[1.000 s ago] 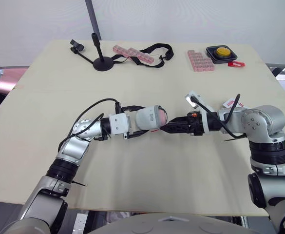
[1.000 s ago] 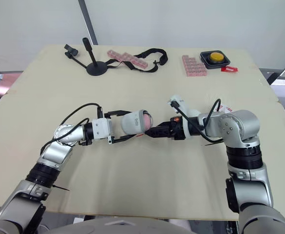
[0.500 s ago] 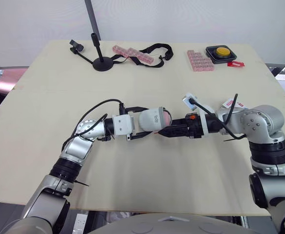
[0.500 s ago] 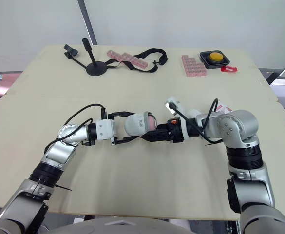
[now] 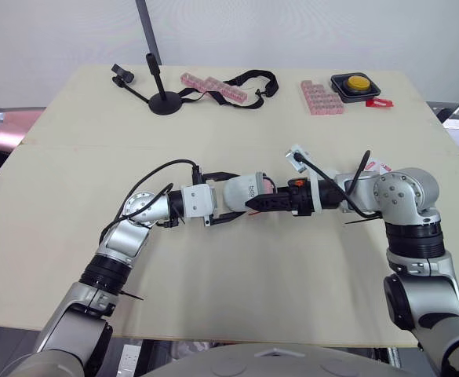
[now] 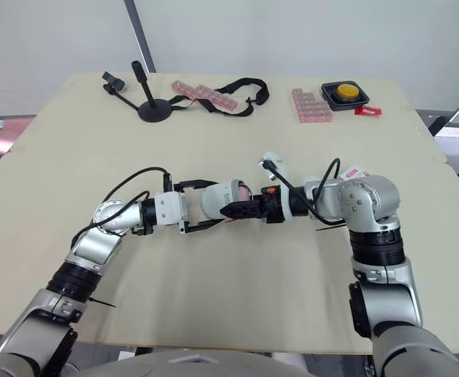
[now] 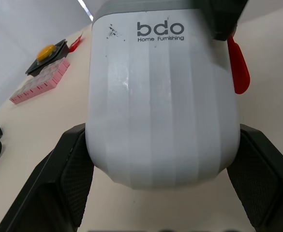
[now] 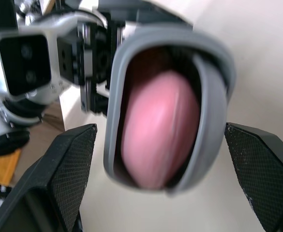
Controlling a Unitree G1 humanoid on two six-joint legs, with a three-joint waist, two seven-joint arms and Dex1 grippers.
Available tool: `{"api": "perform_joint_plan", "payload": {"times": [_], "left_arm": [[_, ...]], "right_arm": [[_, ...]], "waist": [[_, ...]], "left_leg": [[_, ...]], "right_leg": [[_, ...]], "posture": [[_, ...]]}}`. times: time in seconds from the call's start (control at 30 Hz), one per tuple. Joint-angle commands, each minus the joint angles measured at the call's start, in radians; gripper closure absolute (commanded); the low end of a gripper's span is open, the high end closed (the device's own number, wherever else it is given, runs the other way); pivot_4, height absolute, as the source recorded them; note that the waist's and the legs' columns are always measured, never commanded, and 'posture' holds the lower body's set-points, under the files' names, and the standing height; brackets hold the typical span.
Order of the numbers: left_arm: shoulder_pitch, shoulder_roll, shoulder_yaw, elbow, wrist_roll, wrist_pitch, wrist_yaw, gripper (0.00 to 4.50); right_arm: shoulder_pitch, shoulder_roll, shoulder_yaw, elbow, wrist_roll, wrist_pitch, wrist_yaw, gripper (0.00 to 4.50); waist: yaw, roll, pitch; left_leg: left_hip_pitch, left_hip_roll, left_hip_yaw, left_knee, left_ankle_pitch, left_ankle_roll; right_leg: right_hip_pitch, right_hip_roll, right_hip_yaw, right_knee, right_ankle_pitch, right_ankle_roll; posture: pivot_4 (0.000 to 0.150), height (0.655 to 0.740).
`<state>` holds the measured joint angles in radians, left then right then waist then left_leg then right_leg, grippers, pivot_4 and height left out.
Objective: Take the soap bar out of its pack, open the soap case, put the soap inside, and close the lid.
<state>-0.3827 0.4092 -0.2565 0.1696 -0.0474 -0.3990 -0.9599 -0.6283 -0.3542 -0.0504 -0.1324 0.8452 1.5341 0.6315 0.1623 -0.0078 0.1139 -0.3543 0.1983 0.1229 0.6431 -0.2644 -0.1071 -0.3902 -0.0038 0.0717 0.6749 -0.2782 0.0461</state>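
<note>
My left gripper (image 5: 233, 201) is shut on the white soap case (image 5: 243, 190), which lies on its side just above the table's middle. In the left wrist view its fingers (image 7: 71, 179) clamp the case's (image 7: 163, 106) two sides. The case's grey-rimmed mouth faces my right gripper (image 8: 159, 128), and the pink soap bar (image 8: 156, 133) sits inside that mouth. My right gripper (image 5: 254, 203) is open, its fingers (image 8: 71, 179) standing either side of the mouth. The soap's pink edge (image 6: 243, 191) peeks out at the case's right end.
The torn white and red soap pack (image 5: 378, 167) lies behind my right arm. At the back stand a black phone stand (image 5: 165, 102), a black strap (image 5: 253, 78), pink boxes (image 5: 322, 97) and a yellow button (image 5: 360, 82). A red tab (image 7: 238, 67) shows beside the case.
My right gripper has moved left up to the case, so its fingertips now flank the mouth. The left gripper shifted the case slightly right, then held still.
</note>
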Motion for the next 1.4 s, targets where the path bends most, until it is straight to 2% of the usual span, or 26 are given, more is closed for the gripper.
{"api": "perform_joint_plan", "payload": {"times": [0.03, 0.97, 1.07, 1.17, 1.23, 1.4], "left_arm": [[-0.001, 0.003, 0.009, -0.046, -0.018, -0.004, 0.012, 1.07], [-0.005, 0.0, 0.01, -0.049, -0.021, 0.014, 0.01, 1.07], [-0.007, 0.0, 0.009, -0.049, -0.022, 0.015, 0.009, 1.07], [-0.009, 0.0, 0.01, -0.048, -0.022, 0.017, 0.008, 1.07], [-0.01, -0.001, 0.009, -0.046, -0.021, 0.017, 0.009, 1.07], [-0.017, -0.003, 0.008, -0.04, -0.022, 0.017, 0.01, 1.07]], "right_arm": [[-0.02, 0.008, -0.042, -0.006, 0.021, 0.017, -0.014, 0.05], [-0.023, 0.038, -0.059, 0.034, 0.014, 0.032, -0.049, 0.05], [-0.023, 0.041, -0.06, 0.039, 0.012, 0.032, -0.051, 0.85], [-0.021, 0.04, -0.058, 0.039, 0.011, 0.031, -0.052, 2.04], [-0.018, 0.038, -0.055, 0.038, 0.01, 0.03, -0.052, 2.42], [-0.018, 0.039, -0.054, 0.038, 0.011, 0.029, -0.053, 2.43]], "waist": [[0.0, 0.0, 0.0], [0.0, 0.0, 0.0], [0.0, 0.0, 0.0], [-0.001, 0.0, 0.0], [0.0, 0.0, 0.0], [0.0, 0.0, 0.0]], "left_leg": [[0.0, 0.0, 0.0, 0.0, 0.0, 0.0], [0.0, 0.0, 0.0, 0.0, 0.0, 0.0], [0.0, 0.0, 0.0, 0.0, 0.0, 0.0], [0.0, 0.0, 0.0, 0.0, 0.0, 0.0], [0.0, 0.0, 0.0, 0.0, 0.0, 0.0], [0.0, 0.0, 0.0, 0.0, 0.0, 0.0]], "right_leg": [[0.0, 0.0, 0.0, 0.0, 0.0, 0.0], [0.0, 0.0, 0.0, 0.0, 0.0, 0.0], [0.0, 0.0, 0.0, 0.0, 0.0, 0.0], [0.0, 0.0, 0.0, 0.0, 0.0, 0.0], [0.0, 0.0, 0.0, 0.0, 0.0, 0.0], [0.0, 0.0, 0.0, 0.0, 0.0, 0.0]], "posture": [[0.15, 0.74], [0.15, 0.74], [0.15, 0.74], [0.15, 0.74], [0.15, 0.74], [0.15, 0.74]]}}
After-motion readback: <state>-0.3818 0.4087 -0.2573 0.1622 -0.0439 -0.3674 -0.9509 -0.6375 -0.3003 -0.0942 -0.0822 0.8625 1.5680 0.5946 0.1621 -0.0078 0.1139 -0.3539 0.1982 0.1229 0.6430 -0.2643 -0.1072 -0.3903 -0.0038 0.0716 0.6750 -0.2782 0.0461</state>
